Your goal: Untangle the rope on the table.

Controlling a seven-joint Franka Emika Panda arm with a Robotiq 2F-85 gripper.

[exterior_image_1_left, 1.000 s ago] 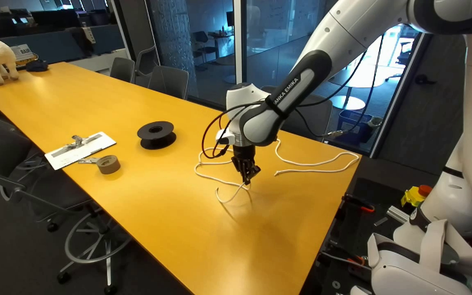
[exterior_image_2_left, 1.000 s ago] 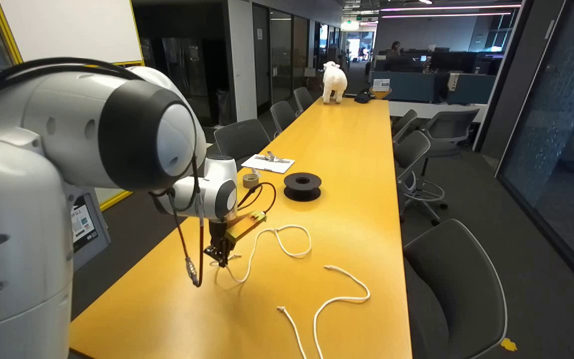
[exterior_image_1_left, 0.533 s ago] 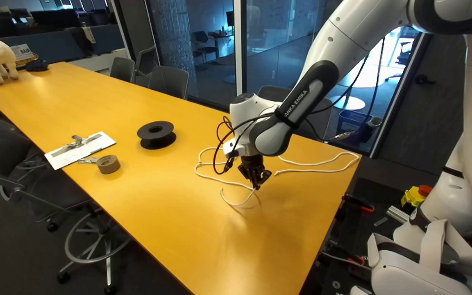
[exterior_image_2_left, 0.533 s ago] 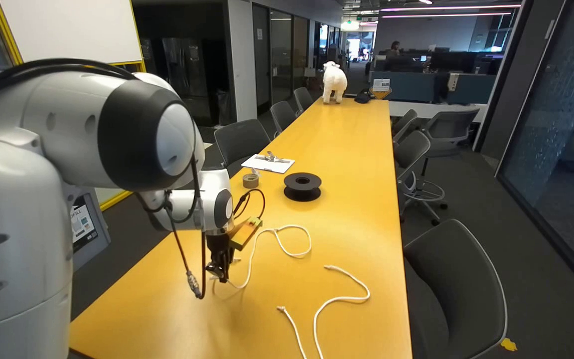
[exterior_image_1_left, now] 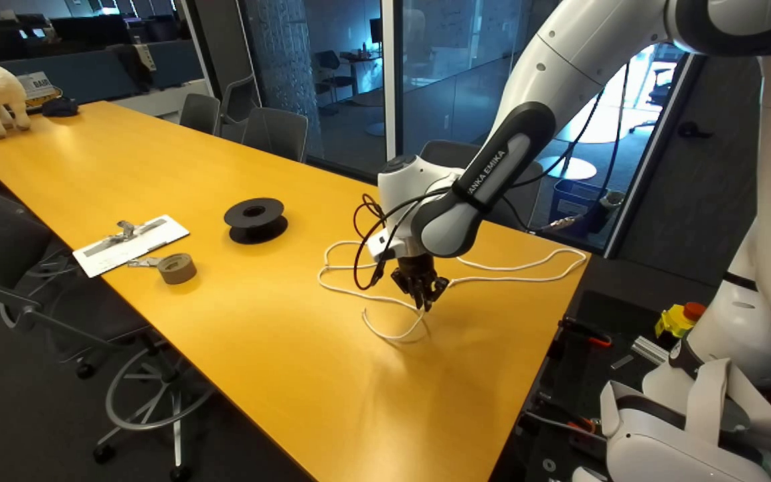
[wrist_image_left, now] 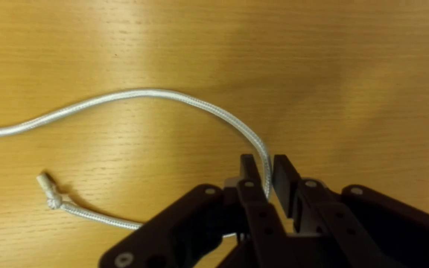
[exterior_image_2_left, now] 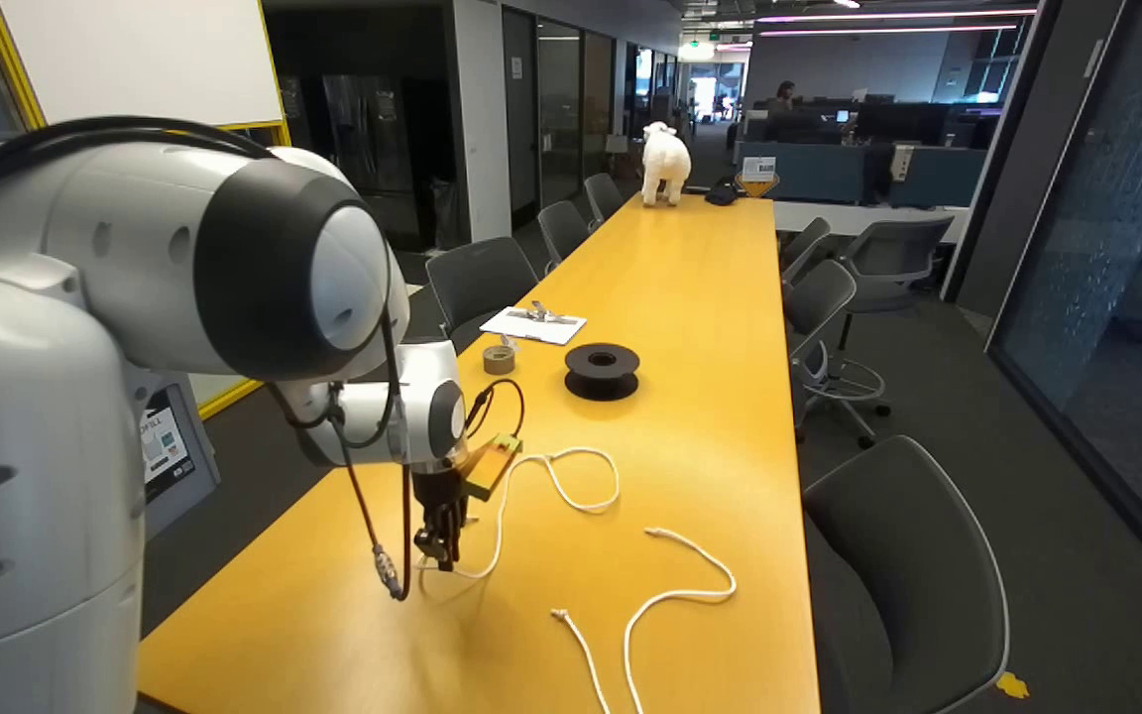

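Observation:
The cream rope lies on the glossy yellow-orange table (exterior_image_1_left: 258, 375) in two lengths that look separate. One length (exterior_image_1_left: 392, 337) runs in a loose wavy line to a curl under my gripper. It also shows in an exterior view (exterior_image_2_left: 500, 521) and, with a knotted end, in the wrist view (wrist_image_left: 147, 92). The other length (exterior_image_2_left: 680, 595) makes a wide bend near the table's end. My gripper (wrist_image_left: 263, 158) points down just above the table, fingers slightly parted around the rope. The gap is wider than the rope. It shows in both exterior views (exterior_image_1_left: 423, 308) (exterior_image_2_left: 444, 565).
A black spool (exterior_image_1_left: 255, 221), a tape roll (exterior_image_1_left: 177, 268) and a white strip with dark objects (exterior_image_1_left: 131, 244) stand farther along the table. A plush sheep (exterior_image_2_left: 665, 164) is at the far end. Chairs (exterior_image_2_left: 908, 575) line both sides.
My gripper has moved lower and towards the robot's base, drawing the rope's curl and knotted end along. The rope by the gripper has come down but is still off the table. The other length is unmoved.

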